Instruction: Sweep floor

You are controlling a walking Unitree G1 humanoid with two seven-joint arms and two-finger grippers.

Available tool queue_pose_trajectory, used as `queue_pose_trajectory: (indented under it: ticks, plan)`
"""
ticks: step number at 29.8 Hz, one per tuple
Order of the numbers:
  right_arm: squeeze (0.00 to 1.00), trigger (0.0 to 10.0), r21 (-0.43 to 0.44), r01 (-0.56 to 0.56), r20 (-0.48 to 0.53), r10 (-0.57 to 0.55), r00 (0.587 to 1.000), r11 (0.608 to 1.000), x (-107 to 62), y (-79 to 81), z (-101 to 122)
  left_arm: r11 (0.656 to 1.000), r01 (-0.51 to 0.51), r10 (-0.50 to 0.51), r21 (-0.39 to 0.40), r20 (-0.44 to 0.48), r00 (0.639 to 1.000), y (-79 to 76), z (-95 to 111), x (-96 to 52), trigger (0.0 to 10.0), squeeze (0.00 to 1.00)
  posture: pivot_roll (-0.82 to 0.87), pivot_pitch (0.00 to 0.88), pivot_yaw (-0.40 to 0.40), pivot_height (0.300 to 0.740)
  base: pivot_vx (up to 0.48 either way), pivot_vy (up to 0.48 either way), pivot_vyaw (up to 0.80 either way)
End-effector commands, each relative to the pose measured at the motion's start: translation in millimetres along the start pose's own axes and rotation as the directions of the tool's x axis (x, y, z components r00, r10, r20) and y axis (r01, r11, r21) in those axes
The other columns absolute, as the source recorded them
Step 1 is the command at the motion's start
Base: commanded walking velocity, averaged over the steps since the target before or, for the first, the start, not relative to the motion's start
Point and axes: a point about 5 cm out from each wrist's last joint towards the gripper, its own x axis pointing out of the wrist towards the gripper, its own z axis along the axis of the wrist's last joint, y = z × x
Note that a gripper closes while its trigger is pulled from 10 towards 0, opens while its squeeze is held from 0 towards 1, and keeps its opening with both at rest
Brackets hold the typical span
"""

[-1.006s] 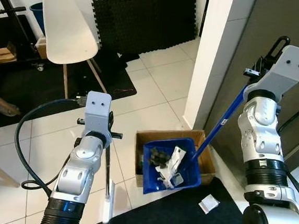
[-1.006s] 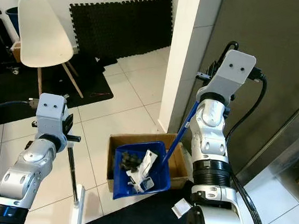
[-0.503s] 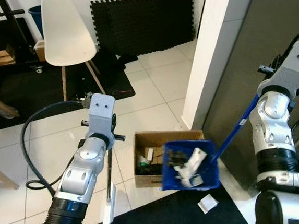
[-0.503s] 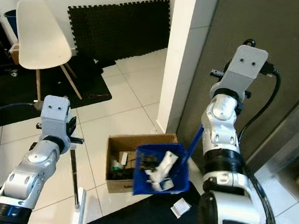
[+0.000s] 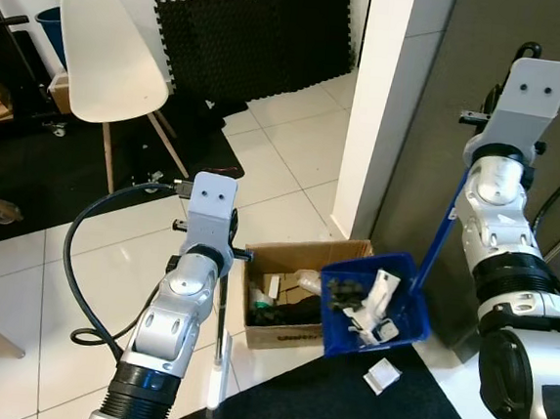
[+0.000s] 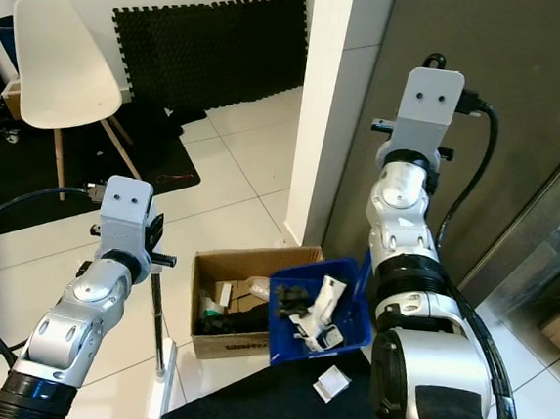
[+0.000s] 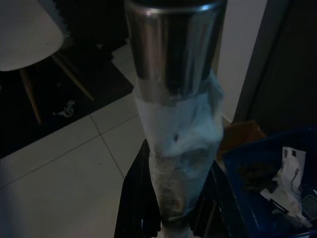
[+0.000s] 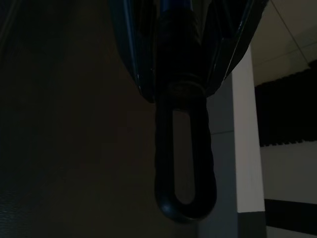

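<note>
Two silver jointed arms with black collars; white wrist housings (image 5: 211, 202) bear two dark screws; black cables (image 5: 90, 252) loop off.

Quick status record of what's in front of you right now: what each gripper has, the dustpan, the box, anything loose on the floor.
left gripper: shut on broom handle, upright beside the box
right gripper: shut on dustpan handle, raised by the pillar
dustpan: blue, holds debris, hangs against the box's right end, not yet emptied
cardboard box: open on the tiles, rubbish inside
loose item: white scrap on the dark mat
</note>
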Motion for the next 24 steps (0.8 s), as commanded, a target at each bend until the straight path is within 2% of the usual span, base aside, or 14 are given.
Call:
queue_pose_trajectory:
  ticks: [1, 7, 12, 14, 17, 21, 24]
  plan:
    - [0.0, 10.0, -0.006, -0.014, 0.102, 0.014, 0.995, 1.0, 4.7, 10.2, 22, 1.0, -0.006, 0.006, 0.002, 0.017, 1.0, -3.0, 2, 1.0, 10.0, 0.0, 0.04, 0.12, 0.002, 0.74, 0.0, 0.0, 0.0]
    - [0.0, 10.0, -0.076, -0.086, 0.186, 0.099, 0.977, 0.993, 5.6, 27.9, 40, 1.0, -0.001, 0.001, 0.0, 0.016, 1.0, -5.0, 1, 1.5, 10.0, 0.0, 0.04, 0.12, 0.003, 0.74, 0.0, 0.0, 0.0]
    - [0.0, 10.0, -0.098, -0.111, 0.216, 0.13, 0.968, 0.989, 5.0, 33.9, 46, 1.0, 0.001, -0.001, -0.001, 0.016, 1.0, -6.4, 0, 2.0, 10.0, 0.0, 0.04, 0.12, 0.003, 0.74, 0.0, 0.0, 0.0]
    - [0.0, 10.0, -0.118, -0.168, 0.259, 0.193, 0.946, 0.979, 0.6, 47.4, 54, 1.0, 0.007, -0.007, -0.003, 0.018, 1.0, -9.1, 1, 2.7, 10.0, 0.0, 0.03, 0.119, 0.003, 0.74, 0.0, 0.0, 0.0]
    - [0.0, 10.0, -0.094, -0.201, 0.27, 0.22, 0.937, 0.975, -3.1, 55.7, 57, 1.0, 0.011, -0.011, -0.003, 0.018, 1.0, -10.3, 1, 3.0, 10.0, 0.0, 0.03, 0.119, 0.005, 0.74, 0.0, 0.0, 0.0]
    - [0.0, 10.0, -0.075, -0.21, 0.283, 0.223, 0.933, 0.975, -4.9, 58.7, 60, 1.0, 0.013, -0.013, -0.002, 0.019, 1.0, -10.6, 1, 3.3, 10.0, 0.0, 0.03, 0.119, 0.005, 0.74, 0.0, 0.0, 0.0]
    - [0.0, 10.0, -0.059, -0.225, 0.328, 0.231, 0.916, 0.973, -9.2, 62.6, 65, 1.0, 0.015, -0.015, -0.001, 0.02, 1.0, -10.9, 1, 3.7, 10.0, 0.0, 0.03, 0.119, 0.005, 0.74, 0.0, 0.0, 0.0]
